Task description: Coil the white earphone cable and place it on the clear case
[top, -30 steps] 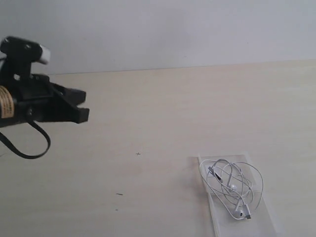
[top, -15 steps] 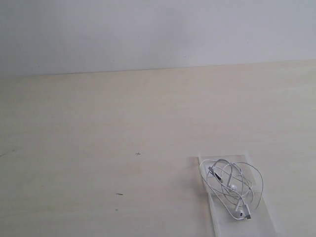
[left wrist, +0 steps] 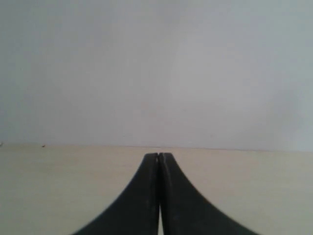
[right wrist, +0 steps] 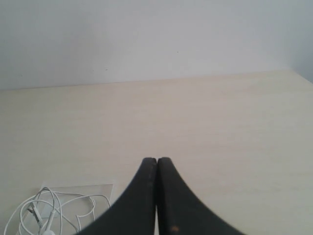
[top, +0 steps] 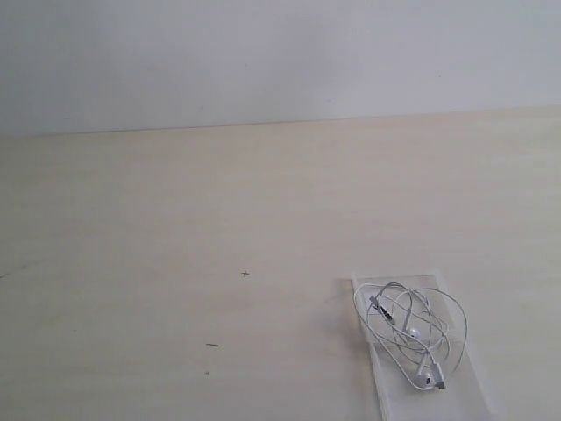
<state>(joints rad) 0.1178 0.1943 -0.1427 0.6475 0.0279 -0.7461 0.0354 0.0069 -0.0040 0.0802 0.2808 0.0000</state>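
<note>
1. Cable and case sit nearest: the white earphone cable (top: 410, 338) lies in loose overlapping loops on the clear case (top: 469, 395), at the close right part of the bench (top: 175, 219) in the exterior view. One earbud rests at the nearer end of the bundle, the other near its middle. One loop bulges toward the case's right edge; I cannot tell whether it overhangs.
2. The right hand (right wrist: 156, 159) has its black fingers pressed together and pinches nothing. In its wrist view the cable (right wrist: 44, 210) and a corner of the case (right wrist: 105, 188) show apart from it, with no contact.
3. The left hand (left wrist: 158, 155) is likewise pressed together and empty, with only bare bench and wall ahead of it.
4. The placing looks done, so the step in hand is likely leaving the coil settled. Any move near it should go up and away, never across the loops, because thin springy wire snags easily and a light case slides at a nudge.
5. Farther back, the bench carries only a few dark specks (top: 212, 345), then meets the pale wall (top: 263, 61).
</note>
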